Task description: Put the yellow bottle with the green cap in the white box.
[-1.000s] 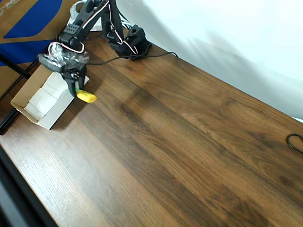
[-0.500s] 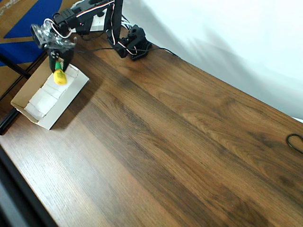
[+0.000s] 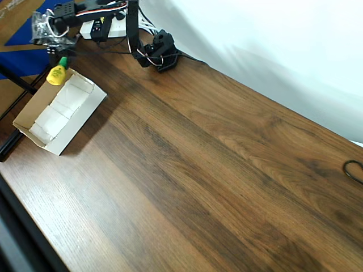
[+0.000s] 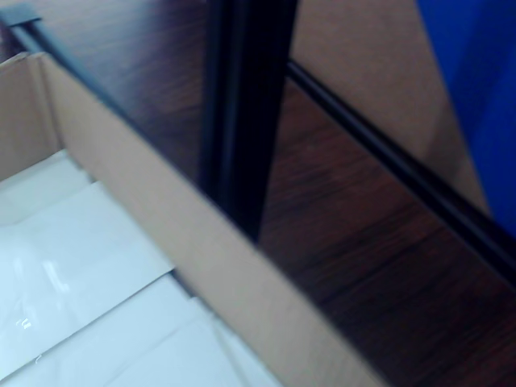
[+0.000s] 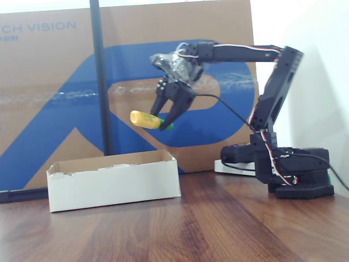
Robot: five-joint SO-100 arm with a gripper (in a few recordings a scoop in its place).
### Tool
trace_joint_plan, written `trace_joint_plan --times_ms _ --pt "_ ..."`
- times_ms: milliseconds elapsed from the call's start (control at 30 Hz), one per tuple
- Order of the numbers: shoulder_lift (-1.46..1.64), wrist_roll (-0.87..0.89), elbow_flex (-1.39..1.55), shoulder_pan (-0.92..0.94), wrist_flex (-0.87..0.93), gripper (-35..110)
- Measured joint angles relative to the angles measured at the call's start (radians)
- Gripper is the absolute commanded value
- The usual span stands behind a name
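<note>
The yellow bottle (image 5: 143,118) hangs roughly level in the air above the white box (image 5: 114,185), its green cap (image 5: 167,126) caught between the fingers of my gripper (image 5: 168,119), which is shut on it. In the overhead view the bottle (image 3: 56,74) sits over the far end of the white box (image 3: 76,130), just below the gripper (image 3: 55,52). The wrist view looks down on the box's tan wall (image 4: 201,266) and the white padding (image 4: 89,274) inside.
A big brown-and-blue carton (image 5: 54,82) stands right behind the box, with a black pole (image 5: 101,76) in front of it. The arm's base (image 5: 297,174) is at the right, far end of the wooden table (image 3: 215,170). A black cable (image 3: 354,170) lies at the right edge.
The gripper has carried the bottle up and left in the overhead view, from beside the box's right wall, across the box, to over its far end.
</note>
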Motion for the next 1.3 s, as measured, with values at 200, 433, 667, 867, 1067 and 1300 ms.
trace_joint_plan --times_ms 200,433,667,867,1067,1300 --pt "-0.206 0.000 -0.230 0.009 0.017 0" --pt "-0.368 -0.044 -0.302 0.028 -0.012 0" --pt "-0.446 -0.092 -0.302 -0.043 -0.021 0" --pt "-0.448 -0.106 -0.302 -0.135 -0.015 0" --pt "-0.448 -0.094 -0.302 -0.147 -0.015 0" --pt "-0.448 -0.089 -0.301 -0.170 -0.015 16"
